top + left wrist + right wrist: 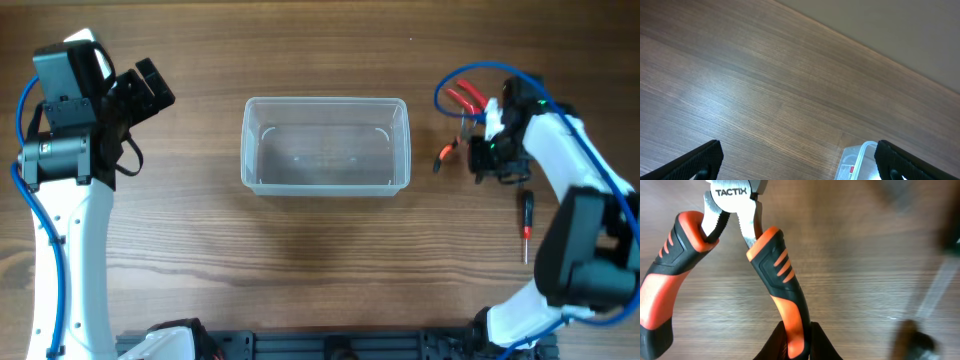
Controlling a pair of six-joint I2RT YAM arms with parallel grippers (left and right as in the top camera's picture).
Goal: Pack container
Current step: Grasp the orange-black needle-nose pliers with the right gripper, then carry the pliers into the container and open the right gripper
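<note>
The clear plastic container (325, 101) stands in the middle of the table with nothing inside; a corner of it shows in the left wrist view (856, 159). My right gripper (484, 156) is to its right. In the right wrist view the gripper (796, 341) is shut on one handle of orange-and-black pliers (771, 265), whose other handle hangs free. In the overhead view the pliers (446, 154) point toward the back of the table. My left gripper (150, 88) is open and empty at the far left, over bare table (797, 161).
A red-handled tool (466, 98) lies behind the right gripper under a loop of blue cable. A red-and-black screwdriver (527, 225) lies nearer the front edge on the right; it is a blur in the right wrist view (935, 295).
</note>
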